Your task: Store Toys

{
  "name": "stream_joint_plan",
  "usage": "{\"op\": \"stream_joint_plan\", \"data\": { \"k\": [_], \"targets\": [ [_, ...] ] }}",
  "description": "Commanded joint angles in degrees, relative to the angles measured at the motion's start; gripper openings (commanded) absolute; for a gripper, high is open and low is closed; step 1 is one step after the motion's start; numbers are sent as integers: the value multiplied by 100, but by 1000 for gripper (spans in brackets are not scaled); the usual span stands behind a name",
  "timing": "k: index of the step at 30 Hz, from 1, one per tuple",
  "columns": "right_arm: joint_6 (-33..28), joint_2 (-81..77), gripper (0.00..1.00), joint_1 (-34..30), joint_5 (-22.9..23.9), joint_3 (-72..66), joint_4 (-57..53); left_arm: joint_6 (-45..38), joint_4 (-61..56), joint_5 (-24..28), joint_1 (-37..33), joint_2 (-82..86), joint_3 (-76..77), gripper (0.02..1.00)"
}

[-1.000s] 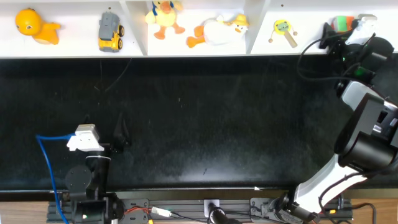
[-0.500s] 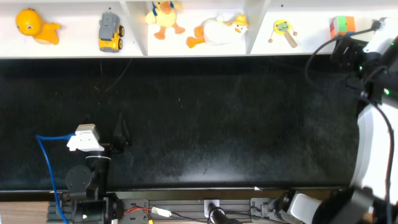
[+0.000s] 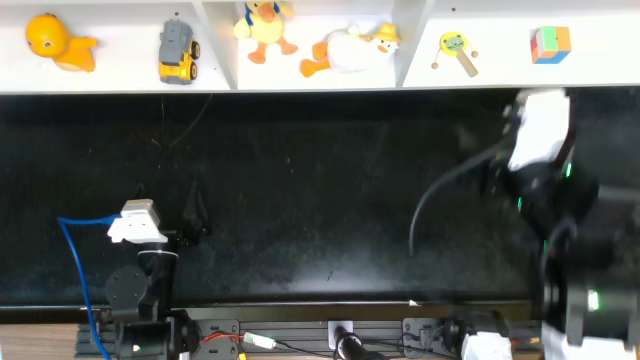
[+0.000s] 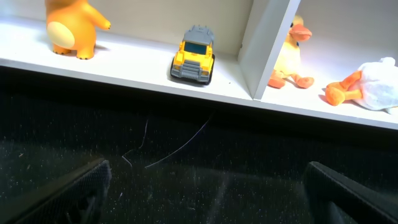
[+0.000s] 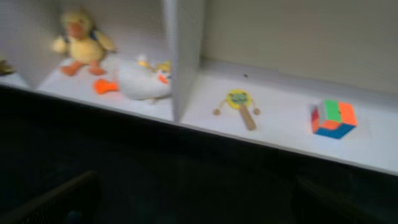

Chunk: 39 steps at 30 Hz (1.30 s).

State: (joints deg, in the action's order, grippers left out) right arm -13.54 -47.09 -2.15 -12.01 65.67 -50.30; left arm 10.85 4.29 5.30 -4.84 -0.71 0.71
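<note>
Your colour cube (image 3: 551, 44) sits on the white shelf (image 3: 320, 85), in the right compartment near the shelf's right end. The small rattle drum (image 3: 456, 50) lies in that same compartment, apart from the cube and closer to the divider.

The middle compartment holds a yellow plush duck (image 3: 264, 27) sitting upright and a white plush duck (image 3: 350, 48) lying on its side just beside it. The left compartment holds the yellow toy truck (image 3: 177, 50) by the divider and an orange dinosaur-like figure (image 3: 55, 40) at the shelf's left end.

The shelf runs along the far edge of the black table (image 3: 330, 190).

Your right gripper (image 5: 199, 186) hangs over the table's right side, facing the shelf, jaws spread and holding nothing. Your left gripper (image 4: 206, 171) is over the table's left side, nearer its near edge, jaws likewise spread and empty.
</note>
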Motion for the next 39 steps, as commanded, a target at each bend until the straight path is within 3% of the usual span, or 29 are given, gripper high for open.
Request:
{"op": "stream_joint_plan", "data": {
  "k": [1, 10, 23, 26, 29, 34, 39],
  "targets": [
    [-15, 555, 996, 186, -57, 9, -726, 122, 7, -50, 42, 55, -26, 998],
    [-20, 699, 993, 186, -57, 7, -2500, 122, 7, -50, 42, 55, -26, 998],
    [-22, 826, 996, 186, -57, -4, -2704, 122, 7, -50, 42, 55, -26, 998],
    [-236, 1128, 996, 190, -15, -315, -2135, 122, 7, -50, 42, 55, -26, 998],
    [-195, 1762, 996, 192, -48, -1294, -831, 122, 7, -50, 42, 55, -26, 996],
    [435, 2785, 993, 332, -37, -3195, 1589, 122, 7, -50, 42, 55, -26, 998],
    [868, 3458, 993, 562, 15, -4610, 2957, 122, 7, -50, 42, 55, -26, 998]
  ]
}}
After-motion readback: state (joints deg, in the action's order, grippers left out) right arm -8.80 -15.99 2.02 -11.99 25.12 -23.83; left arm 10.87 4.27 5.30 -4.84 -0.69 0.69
